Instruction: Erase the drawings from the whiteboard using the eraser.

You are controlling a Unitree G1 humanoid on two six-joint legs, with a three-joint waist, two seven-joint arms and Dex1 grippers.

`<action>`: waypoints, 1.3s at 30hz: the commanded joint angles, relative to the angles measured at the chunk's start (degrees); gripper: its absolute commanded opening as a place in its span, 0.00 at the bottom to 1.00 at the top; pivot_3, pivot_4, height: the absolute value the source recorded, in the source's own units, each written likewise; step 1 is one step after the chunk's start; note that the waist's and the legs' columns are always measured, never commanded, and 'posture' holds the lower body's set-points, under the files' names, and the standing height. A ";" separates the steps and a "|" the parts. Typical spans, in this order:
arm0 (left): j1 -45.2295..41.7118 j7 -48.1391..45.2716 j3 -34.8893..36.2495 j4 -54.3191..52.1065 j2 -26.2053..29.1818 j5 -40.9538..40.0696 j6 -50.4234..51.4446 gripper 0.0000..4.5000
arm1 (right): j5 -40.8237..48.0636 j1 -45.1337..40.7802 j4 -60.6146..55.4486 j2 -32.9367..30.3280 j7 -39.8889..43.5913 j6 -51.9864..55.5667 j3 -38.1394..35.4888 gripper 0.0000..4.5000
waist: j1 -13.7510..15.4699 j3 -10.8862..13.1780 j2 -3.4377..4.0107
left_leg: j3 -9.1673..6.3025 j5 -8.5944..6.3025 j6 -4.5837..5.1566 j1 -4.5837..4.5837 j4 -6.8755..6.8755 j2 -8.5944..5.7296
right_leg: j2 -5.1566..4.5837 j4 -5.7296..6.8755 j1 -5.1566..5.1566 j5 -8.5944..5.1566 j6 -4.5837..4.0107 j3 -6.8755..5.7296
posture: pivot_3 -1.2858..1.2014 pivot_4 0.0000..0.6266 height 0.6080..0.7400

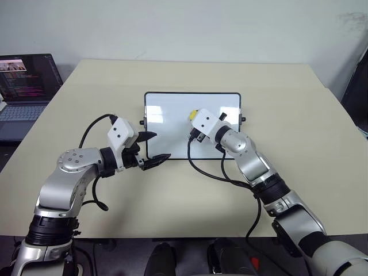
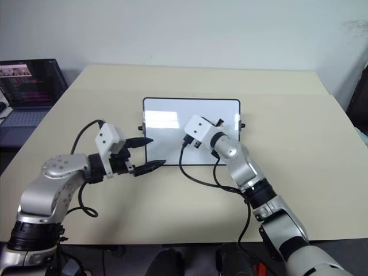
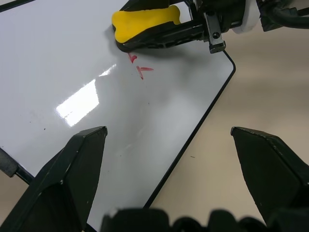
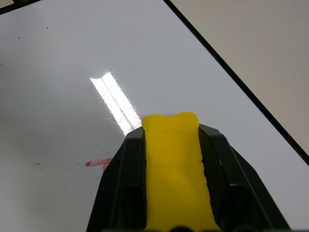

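Note:
The whiteboard (image 1: 167,123) lies flat in the middle of the table, glossy white with a thin black frame. My right gripper (image 1: 193,117) is shut on the yellow eraser (image 1: 192,114), which sits low over the board's right half; the eraser (image 4: 174,164) is wedged between the black fingers. Of the drawings, a few short red strokes (image 3: 140,68) remain right beside the eraser; they appear as a red smear (image 4: 99,163) in the right wrist view. My left gripper (image 1: 161,145) hovers open over the board's near left corner, holding nothing.
An open laptop (image 1: 26,86) stands at the table's far left edge. The beige table (image 1: 287,98) has bare room all around the board. Black cables hang from both wrists near the board's front edge.

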 commanded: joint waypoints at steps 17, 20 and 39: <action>-1.18 -0.09 0.11 -1.13 0.21 -0.61 -0.27 1.00 | -2.55 -0.19 1.22 -1.90 0.03 1.87 0.52 0.25 | -0.02 0.01 0.00 | 0.00 0.01 0.00 0.00 0.02 -0.01 | 0.00 -0.01 0.01 -0.09 0.18 0.01 | 0.52 0.24 1.00; -1.02 -0.03 0.16 -1.28 0.21 -0.66 -0.19 1.00 | -2.21 1.78 -0.04 -3.08 4.14 3.84 2.21 0.25 | 0.01 0.01 0.00 | 0.01 0.00 0.00 -0.02 0.00 0.00 | 0.00 -0.05 0.00 -0.08 0.17 0.02 | 0.52 0.24 1.00; -1.48 -0.13 -0.01 -0.86 0.00 -0.64 -0.43 1.00 | -3.34 -0.58 0.81 -3.42 -0.24 1.07 0.30 0.25 | 0.00 0.02 0.02 | 0.01 0.02 0.00 -0.01 0.01 -0.01 | 0.00 -0.08 0.02 -0.09 0.23 0.03 | 0.52 0.24 1.00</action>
